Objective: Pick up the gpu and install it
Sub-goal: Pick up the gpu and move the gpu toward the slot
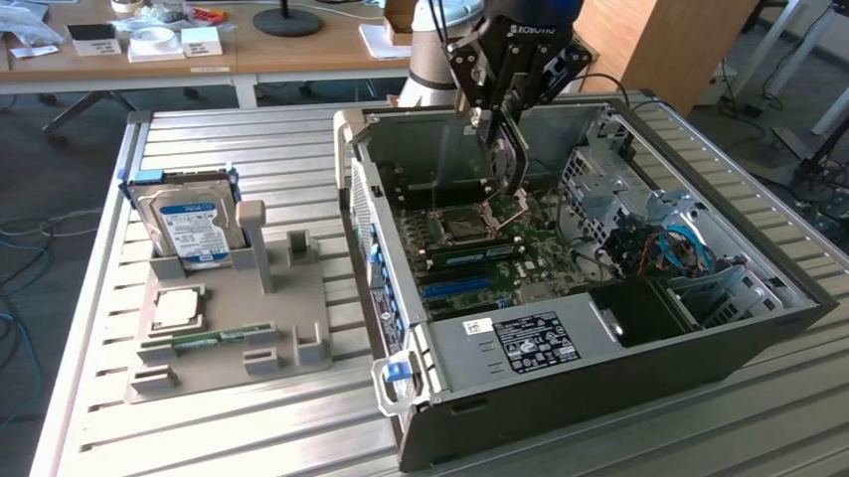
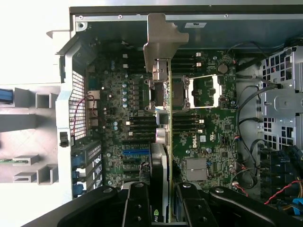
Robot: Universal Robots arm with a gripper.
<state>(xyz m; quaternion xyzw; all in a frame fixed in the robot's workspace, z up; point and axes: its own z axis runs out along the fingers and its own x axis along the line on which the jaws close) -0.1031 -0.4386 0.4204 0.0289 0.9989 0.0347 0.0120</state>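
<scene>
**Status: gpu installation, transfer stage**

1. Exterior view's left: a grey parts holder (image 1: 219,363) lies on the slatted desk (image 1: 265,139). It carries an upright hard drive (image 1: 190,227) with a blue-white label, a square processor chip (image 1: 177,308) lying flat, and a small green memory stick (image 1: 210,340) set in a groove. No expansion card sits on the holder.

2. Centre and exterior view's right: the computer case (image 1: 571,397) lies on its side with the panel off, exposing the motherboard (image 1: 494,260). The blue expansion slots (image 1: 454,288) near the case's rear wall are unoccupied.

3. The claw (image 1: 496,124) hangs above the case opening, closed narrow on the gpu (image 1: 510,169). The card shows at a slant, its fan face in view, hanging down over the processor socket area.

4. Wrist view: the claw (image 2: 163,210) pinches the gpu (image 2: 160,156) by its upper edge, one black finger on each face. The card's metal bracket (image 2: 161,42) points toward the far case wall. The card lies across the socket region, beside the blue slots rather than in line with them.

**Assessment.** Pick-up: judged complete, since the card is off the holder and firmly gripped. Installation: not complete. The card is seated in no slot, and the bracket is not at the rear wall. The card's lower edge is clear of the board.
</scene>
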